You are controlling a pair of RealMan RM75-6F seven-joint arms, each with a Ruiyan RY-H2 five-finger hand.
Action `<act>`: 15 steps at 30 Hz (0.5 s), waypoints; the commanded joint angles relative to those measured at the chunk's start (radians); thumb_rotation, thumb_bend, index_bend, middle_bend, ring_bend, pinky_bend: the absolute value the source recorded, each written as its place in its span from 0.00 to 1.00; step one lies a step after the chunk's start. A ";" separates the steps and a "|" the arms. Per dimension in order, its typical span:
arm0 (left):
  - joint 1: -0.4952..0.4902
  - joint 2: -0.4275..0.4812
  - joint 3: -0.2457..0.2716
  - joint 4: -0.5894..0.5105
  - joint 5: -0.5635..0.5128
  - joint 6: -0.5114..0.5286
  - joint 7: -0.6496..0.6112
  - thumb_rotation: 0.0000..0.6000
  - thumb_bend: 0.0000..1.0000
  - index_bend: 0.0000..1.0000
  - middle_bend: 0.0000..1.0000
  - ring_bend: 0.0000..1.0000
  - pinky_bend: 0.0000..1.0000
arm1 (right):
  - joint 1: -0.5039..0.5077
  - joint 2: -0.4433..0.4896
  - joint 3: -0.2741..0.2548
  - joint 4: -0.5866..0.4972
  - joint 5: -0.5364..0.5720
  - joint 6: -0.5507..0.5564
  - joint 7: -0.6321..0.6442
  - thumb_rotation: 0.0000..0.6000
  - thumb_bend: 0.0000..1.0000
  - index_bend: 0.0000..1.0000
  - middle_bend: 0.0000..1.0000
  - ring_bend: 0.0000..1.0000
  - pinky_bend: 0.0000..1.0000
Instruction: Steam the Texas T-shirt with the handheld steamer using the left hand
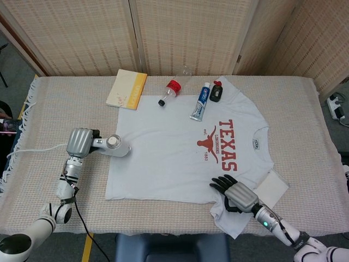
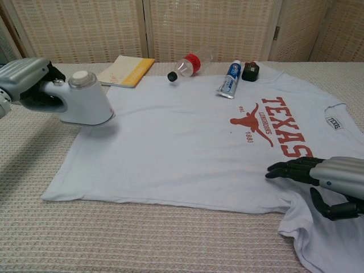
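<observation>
The white Texas T-shirt [image 1: 180, 155] [image 2: 187, 142] lies flat across the table's middle, red print toward the right. My left hand [image 1: 80, 143] [image 2: 25, 77] grips the handle of the white handheld steamer [image 1: 113, 144] [image 2: 85, 102], which is lifted above the shirt's left edge. Its cord [image 1: 32, 150] trails off to the left. My right hand [image 1: 237, 194] [image 2: 327, 182] rests on the shirt's lower right part, fingers spread, holding nothing.
Along the back stand a yellow-edged notebook [image 1: 127, 89] [image 2: 122, 70], a toppled red-labelled bottle [image 1: 172, 90] [image 2: 186, 64], a toothpaste tube [image 1: 200, 102] [image 2: 230, 79] and a small dark bottle [image 1: 217, 91] [image 2: 249, 71]. A white cloth [image 1: 272, 187] lies near my right hand. Folding screens stand behind the table.
</observation>
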 commanded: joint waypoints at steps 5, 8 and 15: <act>-0.032 0.043 -0.005 -0.254 0.031 0.044 0.072 1.00 0.37 0.90 1.00 0.86 0.75 | 0.001 0.001 -0.004 0.000 0.001 0.002 0.005 0.39 0.96 0.00 0.01 0.00 0.00; -0.059 0.016 0.001 -0.298 0.041 0.026 0.139 1.00 0.37 0.90 1.00 0.86 0.75 | 0.001 0.000 -0.007 0.004 0.001 0.003 0.010 0.40 0.96 0.00 0.01 0.00 0.00; -0.144 -0.105 0.007 -0.226 0.057 -0.036 0.278 1.00 0.37 0.90 1.00 0.86 0.75 | 0.004 -0.002 -0.010 0.009 0.003 0.002 0.014 0.41 0.96 0.00 0.01 0.00 0.00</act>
